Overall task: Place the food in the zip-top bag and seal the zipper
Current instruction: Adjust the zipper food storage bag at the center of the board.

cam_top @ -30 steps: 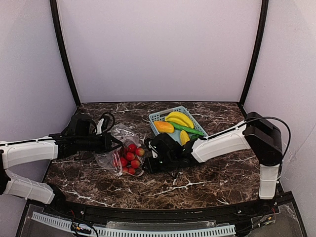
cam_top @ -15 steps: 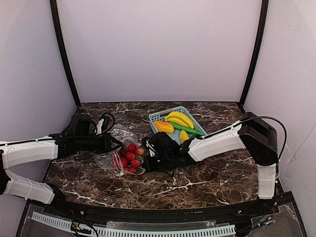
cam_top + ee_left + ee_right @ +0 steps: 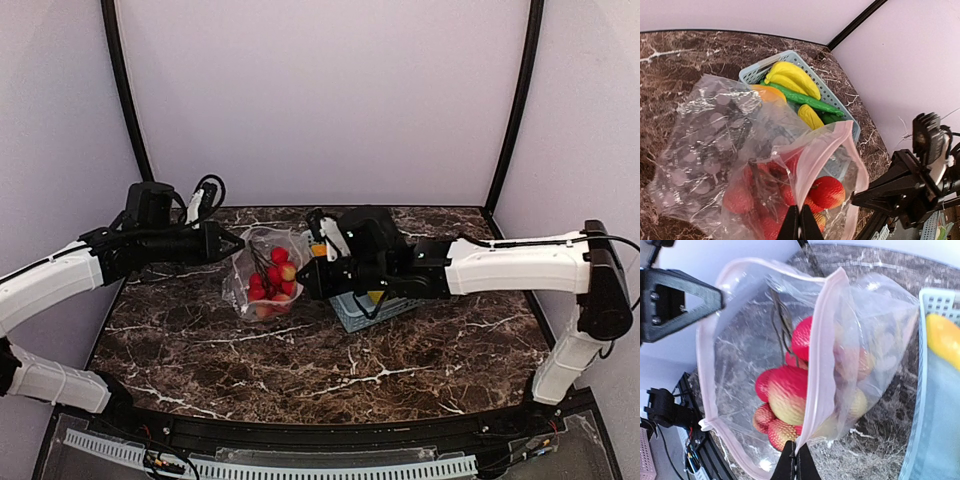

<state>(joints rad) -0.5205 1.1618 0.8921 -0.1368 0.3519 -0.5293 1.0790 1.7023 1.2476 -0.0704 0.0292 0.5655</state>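
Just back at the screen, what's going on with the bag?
The left gripper and right gripper are each shut on the pinkish zipper rim of the clear dotted zip-top bag, holding its mouth open. Small red round fruits are inside; yellow bananas, an orange piece and green vegetables lie in the light-blue lattice basket.

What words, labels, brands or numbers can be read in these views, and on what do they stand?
None: no word, number or logo can be read in any view.
The zip-top bag bears only faint round dots, its zipper is plain pink, and the light-blue basket and bananas are unmarked.
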